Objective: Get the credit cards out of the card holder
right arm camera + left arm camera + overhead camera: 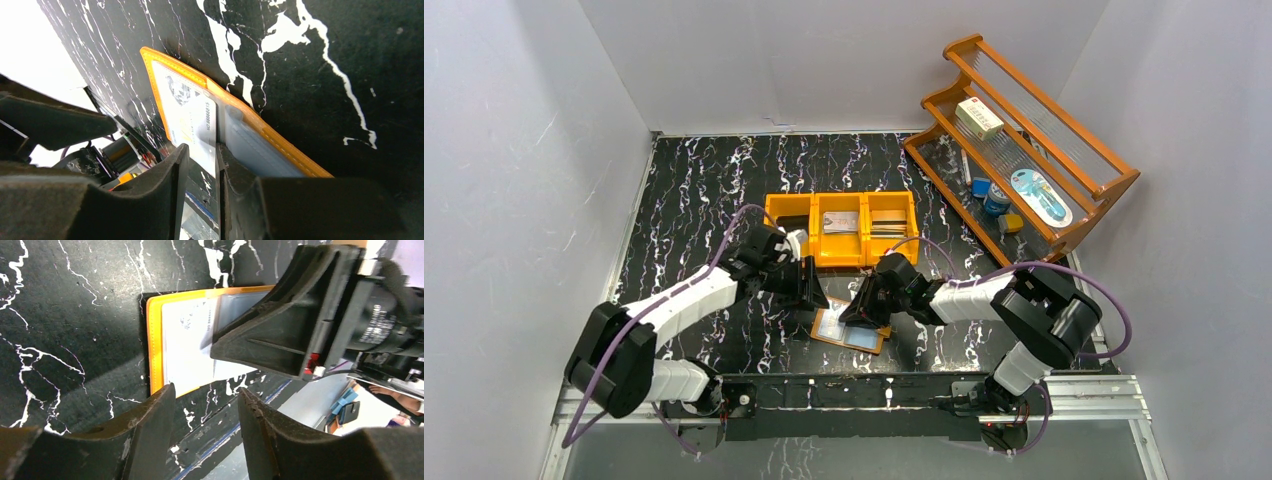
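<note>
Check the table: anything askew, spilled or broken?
Nothing damaged or spilled. The card holder lies open, skewed to the table edge, a white card still in its sleeve. The rack stands diagonal in the far right corner.

Place: a robotics lab, a small boxed-in test cell.
Enclosure: plain white walls stand along the left, far and right edges of the table.
Table: a black top veined with white like marble.
Machines: a left arm and a right arm, white and black, are bolted to a metal rail along the near edge.
Wiring: purple cables loop loose off both arms.
Props: an orange three-compartment bin sits near the table's middle, and a wooden rack of small oddments stands at the far right corner.
</note>
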Controlling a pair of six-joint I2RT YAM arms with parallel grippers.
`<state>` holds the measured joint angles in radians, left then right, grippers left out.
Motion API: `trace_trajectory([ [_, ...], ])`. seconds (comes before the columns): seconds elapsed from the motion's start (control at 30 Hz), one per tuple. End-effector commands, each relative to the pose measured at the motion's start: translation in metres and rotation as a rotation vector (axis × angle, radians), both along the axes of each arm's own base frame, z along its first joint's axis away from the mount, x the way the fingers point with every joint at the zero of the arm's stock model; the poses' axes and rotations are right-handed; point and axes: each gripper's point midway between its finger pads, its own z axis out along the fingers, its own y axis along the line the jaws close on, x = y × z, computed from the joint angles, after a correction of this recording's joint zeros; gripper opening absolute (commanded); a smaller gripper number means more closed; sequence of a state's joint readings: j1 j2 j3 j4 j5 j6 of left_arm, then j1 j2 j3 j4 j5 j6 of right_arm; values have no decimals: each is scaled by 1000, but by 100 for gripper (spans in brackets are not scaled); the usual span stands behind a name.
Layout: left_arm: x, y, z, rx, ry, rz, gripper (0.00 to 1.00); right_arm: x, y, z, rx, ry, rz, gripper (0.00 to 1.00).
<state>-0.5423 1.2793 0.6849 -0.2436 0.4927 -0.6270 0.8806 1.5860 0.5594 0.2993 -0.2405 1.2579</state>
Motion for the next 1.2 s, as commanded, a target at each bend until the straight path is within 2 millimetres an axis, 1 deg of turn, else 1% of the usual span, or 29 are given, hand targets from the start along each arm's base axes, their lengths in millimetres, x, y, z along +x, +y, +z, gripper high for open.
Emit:
trace_trajectory([
  [0.0,0,2,-18,80,11,-34,47,-6,-16,-20,-73,34,-17,34],
  [0.1,-1,-4,-29,94,36,-64,45,-4,-14,-17,-79,27,-14,35],
  [0.23,-2,-14,-30,104,19,-113,44,-3,-15,-18,-88,24,-22,37],
  [0.43,-11,-15,-37,117,39,-124,41,-5,-14,-20,-80,39,-14,37],
  [0.53,-7,-12,-32,126,4,-100,39,-5,-13,-21,-77,41,-12,37],
  [0.57,-5,-11,-28,127,-17,-89,39,-5,-12,-20,-76,41,-11,37],
  [0.63,0,-9,-21,136,-50,-69,43,-4,-13,-20,-78,37,-13,37],
  [0.67,3,-8,-20,143,-60,-63,44,-4,-13,-20,-81,35,-14,37],
  [0.7,6,-8,-12,135,-92,-55,44,-4,-13,-19,-83,31,-14,37],
  [0.77,11,-10,-4,127,-126,-50,44,-3,-15,-20,-93,24,-12,37],
  [0.83,12,-13,0,107,-141,-62,45,-3,-16,-20,-102,22,-8,37],
  [0.97,1,-26,-7,42,-86,-133,44,-2,-16,-19,-102,18,-6,37],
  [1.0,-1,-29,-12,39,-64,-142,44,-3,-16,-19,-102,18,-6,37],
  [1.17,-9,-27,-33,82,10,-133,41,-4,-16,-20,-101,21,-4,37],
])
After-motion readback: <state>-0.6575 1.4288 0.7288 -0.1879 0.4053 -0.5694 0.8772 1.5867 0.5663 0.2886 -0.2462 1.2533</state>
